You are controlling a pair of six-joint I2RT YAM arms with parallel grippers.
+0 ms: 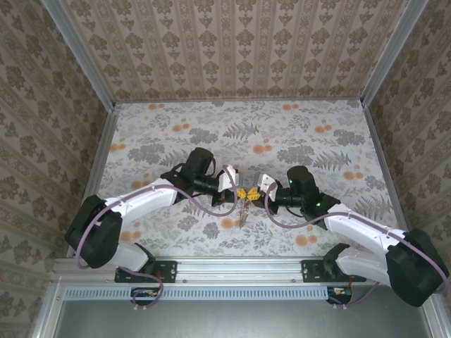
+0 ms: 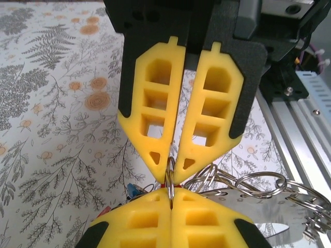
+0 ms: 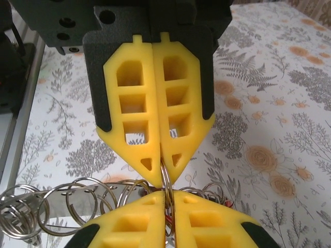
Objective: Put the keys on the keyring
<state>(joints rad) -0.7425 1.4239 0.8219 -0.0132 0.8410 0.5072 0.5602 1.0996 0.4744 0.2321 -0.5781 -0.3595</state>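
**Nearest the lens: left gripper (image 2: 170, 199) and right gripper (image 3: 168, 199), tip to tip on one keyring (image 2: 169, 178)**

1. Table (image 1: 296, 134). Floral-printed top with grey ferns and orange blooms. Patterned wall panels (image 1: 232, 49) stand on three sides. An aluminium rail (image 1: 239, 271) runs along the near edge.

2. Left arm (image 1: 141, 201) and right arm (image 1: 352, 225). White links, black joints. Each reaches inward from the rail, and the two meet above the near-middle of the table.

3. Left gripper. Yellow latticed fingers in black holders, pressed together. The keyring's wire is pinched in the seam between their tips.

4. Right gripper. Same build, facing the left one tip to tip. Its fingers are pinched at the tips on the same keyring, and a slim wedge of gap widens toward their roots.

5. Chain of silver rings (image 2: 243, 186). Linked wire loops of several sizes, bunched just beside the fingertips. In the top view the chain trails from under the tips toward the rail.

6. Keyring. A small silver split ring, standing on edge, held off the table between the two pairs of tips.

7. Keys (image 2: 133, 192). Blue and red plastic heads peek out beside the left gripper's finger, just below the keyring. The blades are hidden. Whether any key is on the keyring cannot be told.
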